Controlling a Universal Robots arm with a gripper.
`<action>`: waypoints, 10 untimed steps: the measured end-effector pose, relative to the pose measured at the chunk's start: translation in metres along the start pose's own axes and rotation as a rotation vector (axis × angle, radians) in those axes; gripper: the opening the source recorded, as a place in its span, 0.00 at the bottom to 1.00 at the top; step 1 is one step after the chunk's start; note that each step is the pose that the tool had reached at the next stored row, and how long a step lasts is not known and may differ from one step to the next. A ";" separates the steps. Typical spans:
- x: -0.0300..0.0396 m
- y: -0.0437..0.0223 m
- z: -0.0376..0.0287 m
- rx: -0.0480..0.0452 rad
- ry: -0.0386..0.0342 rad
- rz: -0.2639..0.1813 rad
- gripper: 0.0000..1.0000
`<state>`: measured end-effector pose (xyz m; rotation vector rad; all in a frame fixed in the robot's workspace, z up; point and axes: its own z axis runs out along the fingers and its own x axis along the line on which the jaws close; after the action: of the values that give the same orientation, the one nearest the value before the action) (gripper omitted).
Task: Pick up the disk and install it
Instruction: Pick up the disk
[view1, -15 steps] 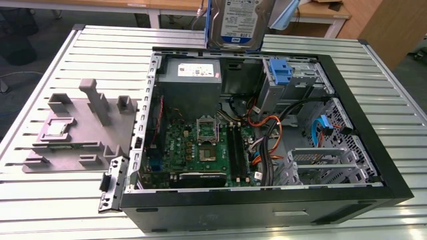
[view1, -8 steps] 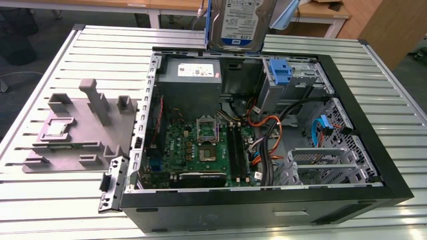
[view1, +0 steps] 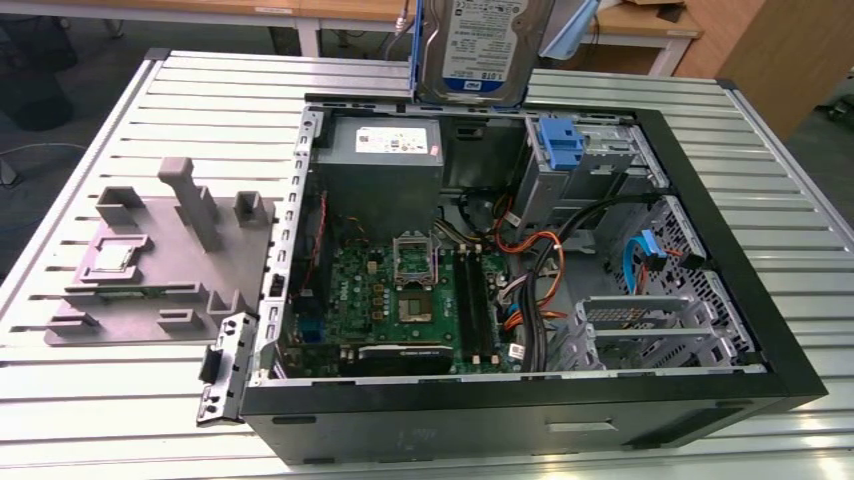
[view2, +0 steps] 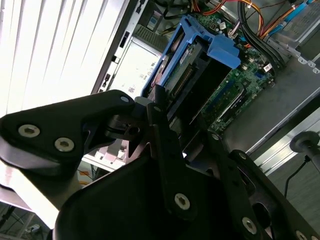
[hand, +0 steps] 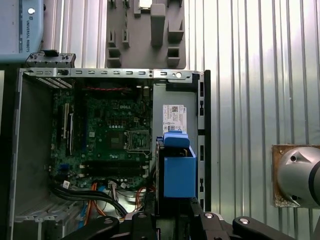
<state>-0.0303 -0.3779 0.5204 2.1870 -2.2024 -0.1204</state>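
Your fingers (view2: 165, 140) are clamped on the disk (view1: 478, 45), one against each broad face. In the first wrist view the disk's (hand: 179, 170) blue carrier runs down between them.

In the exterior view the disk is held upright at the top of the frame, with its white-and-blue label facing the camera and a blue rail down each edge. It hangs over the far end of the open computer case (view1: 747, 330), above the grey power supply (view1: 380, 150), well up off the slatted metal surface (view1: 107, 400). In the second wrist view you see the disk's (view2: 185, 75) underside and connector edge, with the case interior beyond.

Inside the case, the green motherboard (view1: 400, 290) lies toward the exterior view's left. A blue plastic bracket (view1: 561, 145) on a grey metal cage sits just beside the power supply, toward the exterior view's right. A second metal cage (view1: 634, 325) sits at the near corner on that side.

A grey moulded fixture (view1: 160, 250) lies on the surface just beside the case, on the exterior view's left.
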 end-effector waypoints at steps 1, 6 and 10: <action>0.0000 0.0000 0.0000 0.0000 0.0001 0.000 0.35; 0.0007 0.0000 -0.0001 0.0000 0.0001 0.000 0.35; 0.0026 0.0000 -0.0001 -0.0001 0.0002 0.000 0.35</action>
<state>-0.0302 -0.3805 0.5205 2.1870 -2.2022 -0.1203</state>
